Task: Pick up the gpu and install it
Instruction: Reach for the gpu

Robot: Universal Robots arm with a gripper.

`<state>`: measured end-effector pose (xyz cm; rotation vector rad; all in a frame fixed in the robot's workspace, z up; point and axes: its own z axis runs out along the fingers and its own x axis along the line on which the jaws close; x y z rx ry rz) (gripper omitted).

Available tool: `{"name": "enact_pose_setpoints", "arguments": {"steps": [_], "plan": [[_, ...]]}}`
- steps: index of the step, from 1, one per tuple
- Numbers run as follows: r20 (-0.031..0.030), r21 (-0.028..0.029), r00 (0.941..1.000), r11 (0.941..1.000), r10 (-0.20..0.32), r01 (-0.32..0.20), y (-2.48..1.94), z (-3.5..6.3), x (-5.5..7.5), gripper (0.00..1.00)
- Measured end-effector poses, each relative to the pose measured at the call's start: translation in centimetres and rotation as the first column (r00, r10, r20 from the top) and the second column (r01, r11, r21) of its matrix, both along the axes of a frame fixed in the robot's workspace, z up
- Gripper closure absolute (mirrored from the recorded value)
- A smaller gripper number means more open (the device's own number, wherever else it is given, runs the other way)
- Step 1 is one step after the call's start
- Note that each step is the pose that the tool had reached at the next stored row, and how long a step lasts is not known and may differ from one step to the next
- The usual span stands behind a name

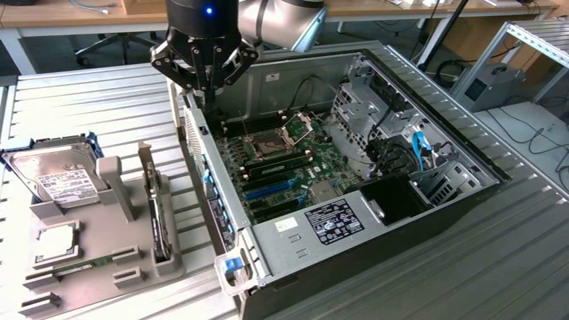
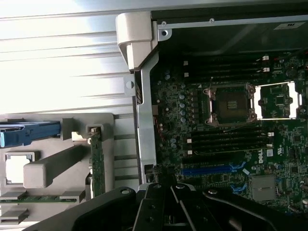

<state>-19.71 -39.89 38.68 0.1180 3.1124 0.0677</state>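
The gripper is pinched shut and holds nothing, hovering just over the rear wall of the case. Below and beyond it lies the motherboard; a small mark there seems to read Dell, though it is faint. Well off to the gripper's side, the gpu stands on edge in the grey tray, untouched. A drop from here could clip the wall, and a skewed grip could jam the card in its slot. The label on the drive is unreadable.
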Motion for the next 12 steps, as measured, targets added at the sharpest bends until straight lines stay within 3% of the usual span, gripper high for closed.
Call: {"name": "enact_pose_setpoints", "arguments": {"steps": [12], "plan": [[0.0,0.0,1.0,1.0,0.0,0.0,0.0,-0.06,-0.94,0.89]]}}
